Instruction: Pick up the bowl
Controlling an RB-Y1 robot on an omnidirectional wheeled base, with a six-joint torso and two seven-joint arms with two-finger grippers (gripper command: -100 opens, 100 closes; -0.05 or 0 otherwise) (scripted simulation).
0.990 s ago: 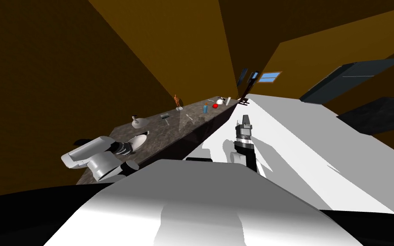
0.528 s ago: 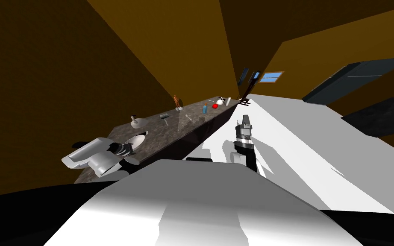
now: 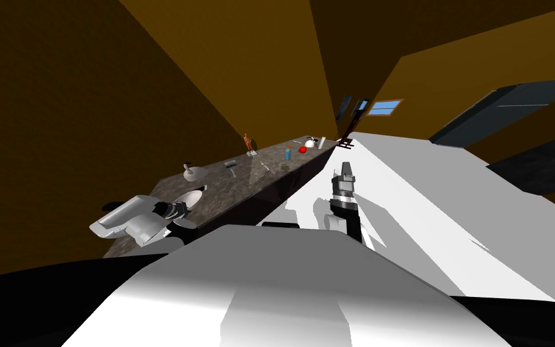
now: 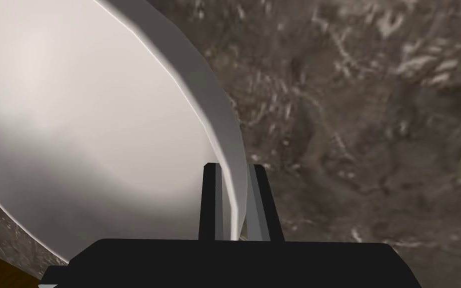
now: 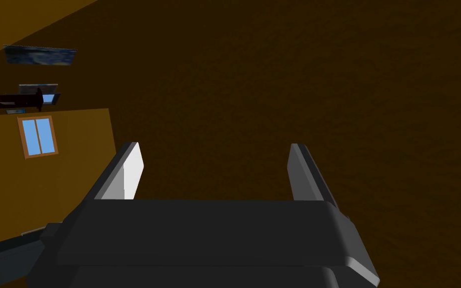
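Left gripper pinched on rim of white bowl, one finger inside, one outside. Bowl sits at near end of dark mottled counter. Grasp looks made; next comes straight lift, keeping bowl level. Right gripper wide open, empty, held out past counter.

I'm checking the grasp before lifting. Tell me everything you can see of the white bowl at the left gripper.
The plain white, wide, shallow bowl has a smooth inside and a thin grey-shaded rim. It is at the near end of the dark mottled stone-like counter. The left gripper is shut on its rim, one finger inside, one outside.
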